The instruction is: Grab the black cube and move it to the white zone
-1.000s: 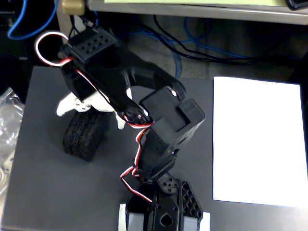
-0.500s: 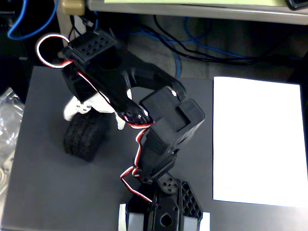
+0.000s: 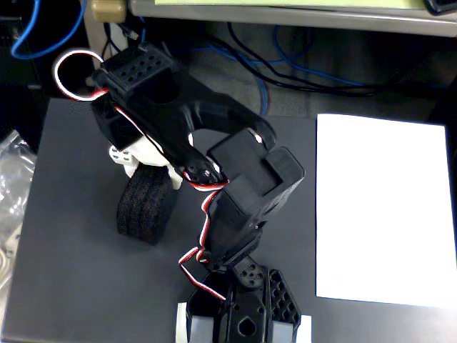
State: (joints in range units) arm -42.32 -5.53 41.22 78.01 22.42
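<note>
The black cube [image 3: 146,207] is a rough, dark foam block, standing on end over the left part of the dark grey mat [image 3: 64,279] in the fixed view. My gripper [image 3: 148,170] reaches down onto its top end from above. The white fingertips [image 3: 125,157] sit against both sides of the block, so the gripper is shut on it. I cannot tell whether the block's lower end rests on the mat or hangs just above it. The white zone [image 3: 385,207], a plain paper sheet, lies flat on the right side, well away from the block.
The arm's base [image 3: 243,318] stands at the bottom centre, and its black links cross the mat between block and paper. Crumpled clear plastic [image 3: 11,193] lies off the mat's left edge. Blue and black cables [image 3: 285,64] run behind the mat, under a desk edge.
</note>
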